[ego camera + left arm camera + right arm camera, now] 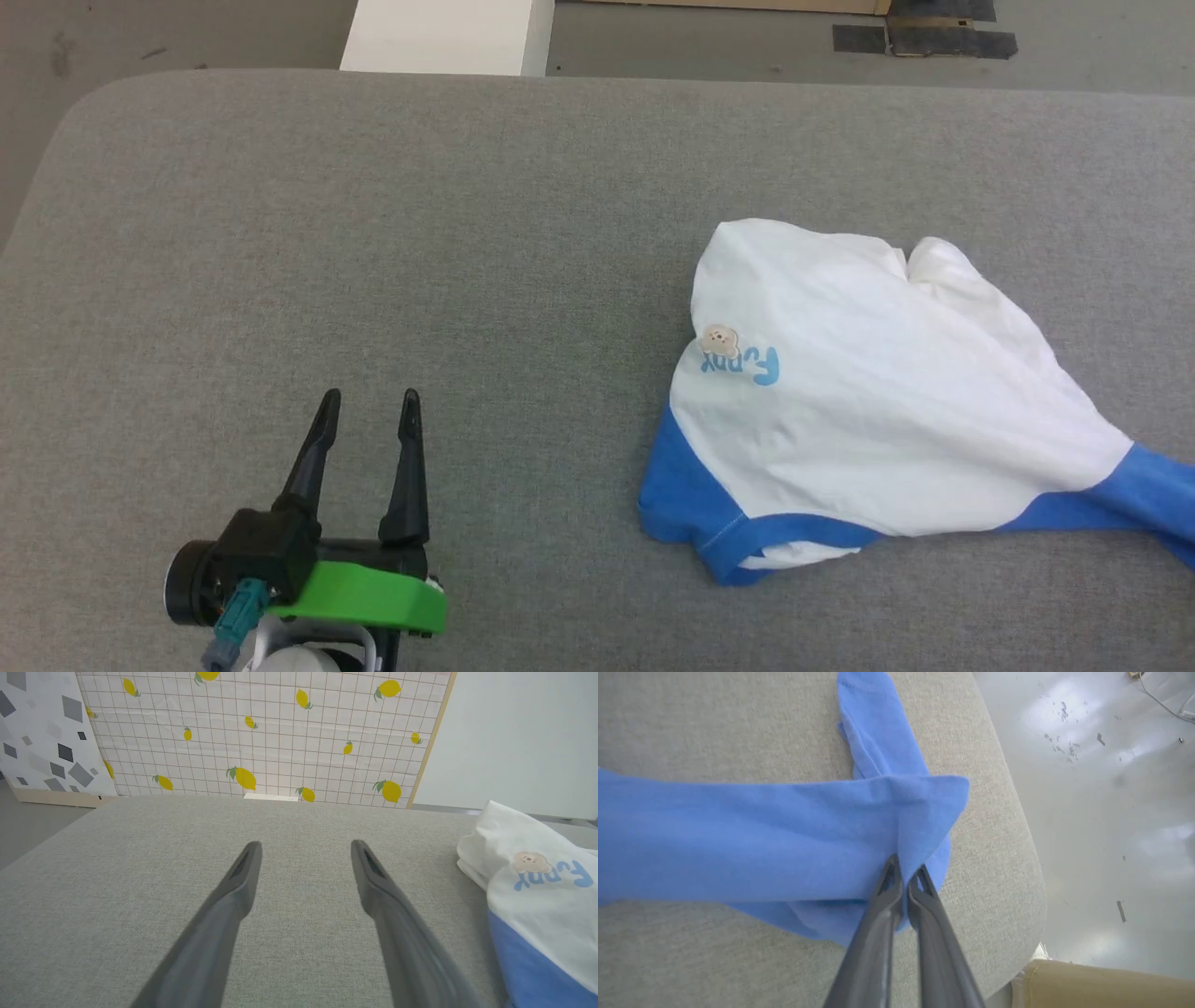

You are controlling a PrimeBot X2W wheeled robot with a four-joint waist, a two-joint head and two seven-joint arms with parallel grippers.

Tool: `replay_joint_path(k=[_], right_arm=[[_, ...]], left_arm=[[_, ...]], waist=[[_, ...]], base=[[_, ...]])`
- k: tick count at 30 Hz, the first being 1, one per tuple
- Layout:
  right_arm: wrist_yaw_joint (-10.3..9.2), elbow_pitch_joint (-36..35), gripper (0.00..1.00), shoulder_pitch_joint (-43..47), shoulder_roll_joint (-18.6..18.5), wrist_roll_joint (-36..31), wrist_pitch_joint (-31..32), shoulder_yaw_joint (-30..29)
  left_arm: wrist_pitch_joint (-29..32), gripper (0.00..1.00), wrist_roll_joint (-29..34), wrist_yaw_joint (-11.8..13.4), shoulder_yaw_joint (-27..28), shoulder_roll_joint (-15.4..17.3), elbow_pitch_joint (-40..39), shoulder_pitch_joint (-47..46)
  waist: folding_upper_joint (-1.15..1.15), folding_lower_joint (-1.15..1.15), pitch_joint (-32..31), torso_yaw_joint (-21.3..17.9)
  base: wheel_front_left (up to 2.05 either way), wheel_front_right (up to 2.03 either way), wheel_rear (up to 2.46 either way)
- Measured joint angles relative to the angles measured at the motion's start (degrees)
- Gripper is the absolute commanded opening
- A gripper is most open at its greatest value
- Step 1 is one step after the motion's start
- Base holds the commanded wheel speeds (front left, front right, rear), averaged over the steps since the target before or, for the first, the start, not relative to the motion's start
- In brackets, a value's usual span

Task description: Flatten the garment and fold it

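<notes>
1. Head view: the left fingers (407,467) are standing spread apart at the lower left, pointing up the picture over the grey worktop (373,233). The T-shirt (868,392) is lying crumpled well to their right. Its white body is bunching up, its blue print (742,362) is facing up, and blue trim is showing along its near edge. A white box (448,37) is sitting beyond the worktop's far edge.
2. Left wrist view: the left fingers are gaping wide above the worktop. The T-shirt is lying off to the right, apart from them. A lemon-patterned panel (280,732) is standing behind the worktop.
3. Right wrist view: the right fingers (878,924) are pressing together, pinching a fold of the blue sleeve (761,835) near the worktop's rounded corner. The sleeve is stretching away to the left. Pale floor (1111,812) is showing past the corner.
</notes>
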Motion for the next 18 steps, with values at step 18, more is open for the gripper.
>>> replay_joint_path(k=[18], right_arm=[[0.00,-4.9,1.00,-14.7,-2.6,10.1,1.5,21.7]], left_arm=[[0.0,1.00,0.4,-1.2,-1.0,-0.1,0.2,-1.0]], waist=[[0.00,0.00,1.9,-0.3]], base=[[0.00,0.00,0.00]])
